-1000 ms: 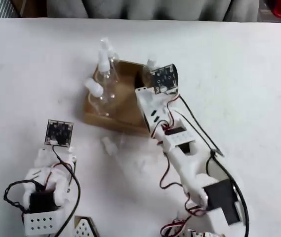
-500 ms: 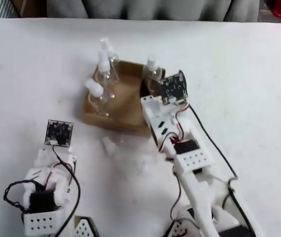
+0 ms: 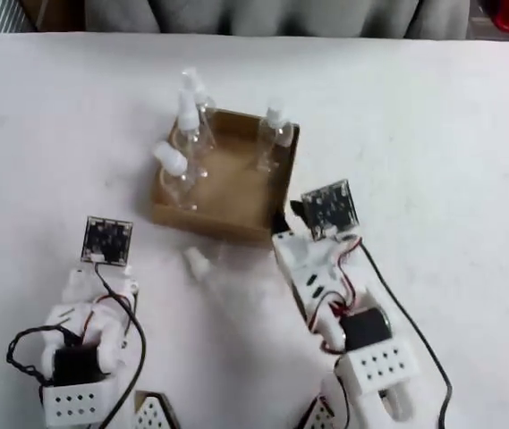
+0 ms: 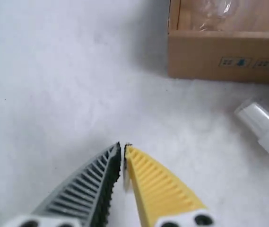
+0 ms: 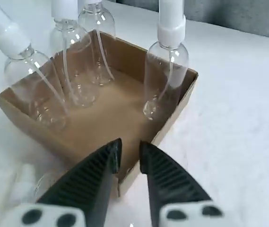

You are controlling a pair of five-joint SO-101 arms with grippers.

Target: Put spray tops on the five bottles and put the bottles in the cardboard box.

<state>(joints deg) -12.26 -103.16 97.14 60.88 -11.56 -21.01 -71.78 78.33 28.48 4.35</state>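
Left fingers (image 4: 99, 182) together, right fingers (image 5: 94, 177) apart; cardboard box (image 3: 214, 219) holds seemingly four bottles (image 5: 166, 75).

Clear glossy plastic bottles (image 5: 166, 71) stand in a matt cardboard box (image 5: 113, 108).

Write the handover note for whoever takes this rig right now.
Left gripper: shut, empty, above the table near the cardboard box.
Right gripper: slightly open, empty, by the box's front wall.
Done: four bottles with spray tops stand in the box.
Left: fifth bottle lies on the table before the box, top seemingly on; pick it up and box it.
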